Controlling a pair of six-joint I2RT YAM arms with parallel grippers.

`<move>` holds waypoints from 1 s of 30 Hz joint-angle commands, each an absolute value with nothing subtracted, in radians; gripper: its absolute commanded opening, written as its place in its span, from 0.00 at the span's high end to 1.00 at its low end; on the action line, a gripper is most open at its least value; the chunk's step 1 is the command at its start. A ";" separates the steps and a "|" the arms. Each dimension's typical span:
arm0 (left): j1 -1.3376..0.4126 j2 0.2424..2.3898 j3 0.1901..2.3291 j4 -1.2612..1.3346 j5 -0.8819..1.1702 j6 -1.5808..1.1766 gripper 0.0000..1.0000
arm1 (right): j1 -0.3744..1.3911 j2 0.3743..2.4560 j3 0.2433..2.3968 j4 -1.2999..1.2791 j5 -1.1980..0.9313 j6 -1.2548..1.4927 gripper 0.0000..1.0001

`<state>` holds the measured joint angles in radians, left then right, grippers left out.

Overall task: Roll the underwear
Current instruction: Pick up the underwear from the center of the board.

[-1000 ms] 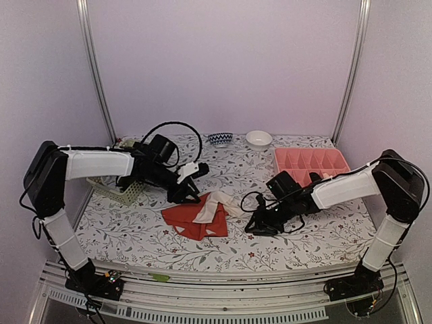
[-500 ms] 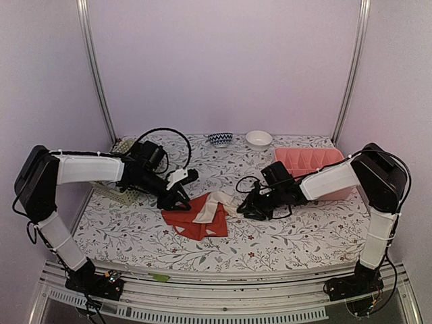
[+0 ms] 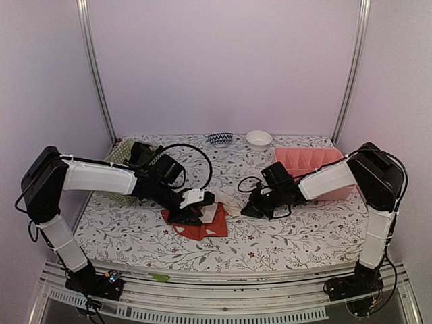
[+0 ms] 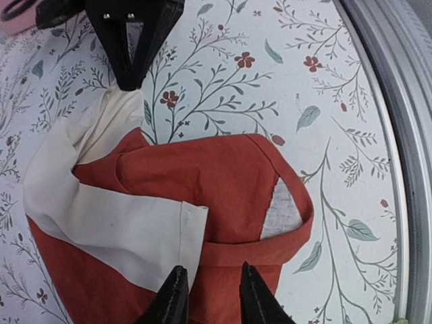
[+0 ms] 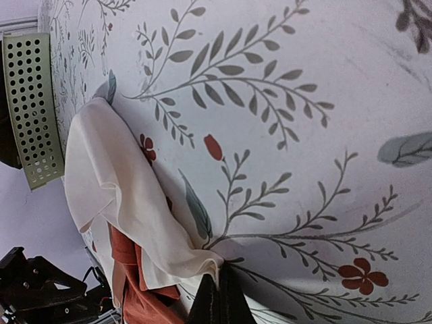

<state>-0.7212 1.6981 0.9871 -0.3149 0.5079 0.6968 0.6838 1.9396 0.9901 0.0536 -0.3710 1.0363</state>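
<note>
The red-orange underwear (image 3: pixel 202 226) lies crumpled on the flowered table, its cream-white part (image 3: pixel 226 201) stretched to the right. In the left wrist view the red cloth (image 4: pixel 223 169) and the cream band (image 4: pixel 115 229) fill the left and lower middle of the frame. My left gripper (image 4: pixel 212 297) is part shut, its fingertips over the cloth's near edge where the cream meets the red. My right gripper (image 5: pixel 219 300) is shut on the tip of the cream part (image 5: pixel 128 196), low on the table; it also shows in the left wrist view (image 4: pixel 131 40). The black underwear does not show clearly.
A pink divided tray (image 3: pixel 312 160) stands at the back right, behind the right arm. A pale green perforated basket (image 3: pixel 120 154) sits at the back left. A blue-patterned bowl (image 3: pixel 220 139) and a white bowl (image 3: pixel 258 139) stand by the back wall.
My left gripper has moved toward the front, over the red cloth. My right gripper moved left to the cream tip and has held there since.
</note>
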 commanded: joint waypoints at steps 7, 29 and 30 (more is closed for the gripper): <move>-0.772 1.800 1.010 -0.222 0.415 0.770 0.74 | 0.674 1.985 1.000 0.000 -0.319 1.032 1.00; -0.834 1.888 1.051 -0.146 0.350 0.746 0.62 | 0.673 1.986 1.011 -0.025 -0.300 1.034 1.00; -0.834 1.885 1.046 -0.139 0.340 0.747 0.62 | 0.673 1.984 1.011 -0.026 -0.298 1.034 1.00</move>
<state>-0.8173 1.8675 1.0508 -0.1780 0.3714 0.7403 0.6830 1.9499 1.0088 0.0456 -0.3565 1.0355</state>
